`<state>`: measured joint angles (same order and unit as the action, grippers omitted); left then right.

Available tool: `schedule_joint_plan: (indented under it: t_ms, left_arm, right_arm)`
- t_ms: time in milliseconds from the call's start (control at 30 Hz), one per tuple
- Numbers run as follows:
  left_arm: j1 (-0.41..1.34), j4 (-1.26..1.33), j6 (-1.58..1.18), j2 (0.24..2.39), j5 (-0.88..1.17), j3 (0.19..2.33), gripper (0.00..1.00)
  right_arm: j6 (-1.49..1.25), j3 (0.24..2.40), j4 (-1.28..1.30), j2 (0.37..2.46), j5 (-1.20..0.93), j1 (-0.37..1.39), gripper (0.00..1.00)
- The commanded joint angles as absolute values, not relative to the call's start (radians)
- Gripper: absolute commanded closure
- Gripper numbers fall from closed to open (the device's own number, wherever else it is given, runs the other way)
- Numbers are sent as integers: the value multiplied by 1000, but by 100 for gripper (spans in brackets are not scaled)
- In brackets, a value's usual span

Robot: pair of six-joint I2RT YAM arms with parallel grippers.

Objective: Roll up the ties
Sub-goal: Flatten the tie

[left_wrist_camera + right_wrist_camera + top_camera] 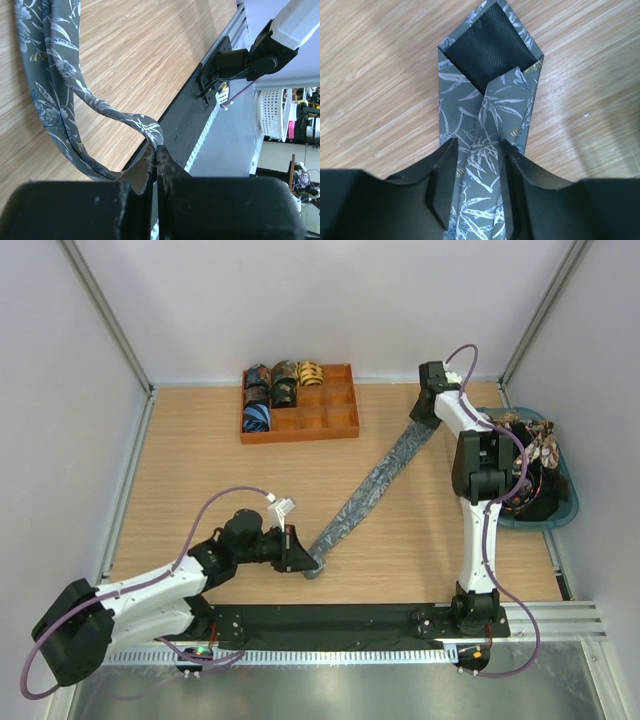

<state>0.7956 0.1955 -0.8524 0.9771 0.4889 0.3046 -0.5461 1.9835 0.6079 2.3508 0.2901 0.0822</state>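
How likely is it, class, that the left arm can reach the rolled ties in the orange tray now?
Probably not yet. The table toward the tray looks bare, but the left gripper is shut on the folded middle of the grey tie, so it must let go first.

Top external is looking down from high behind the near edge of the table, covering all of it. Left wrist is facing low toward that edge and right wrist is facing steeply down. Both are sitting close on the grey tie, which the top view is also showing.
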Motion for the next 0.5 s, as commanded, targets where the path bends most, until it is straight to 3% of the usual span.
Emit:
schedule_joint_plan:
  t_ms: [0,133,233,467]
  left_arm:
    - [784,144,-831,951,485,302,100]
    - [779,103,-831,930,445,290,100]
    - [769,103,-859,891,414,264,100]
    - [761,6,-877,741,298,233,100]
  right_arm:
    - [-551,1968,557,2303,317,80,54]
    - [-557,1931,538,2276,305,58,48]
    - [-564,1905,517,2272,281,48,39]
    - [-568,1910,515,2287,279,38,38]
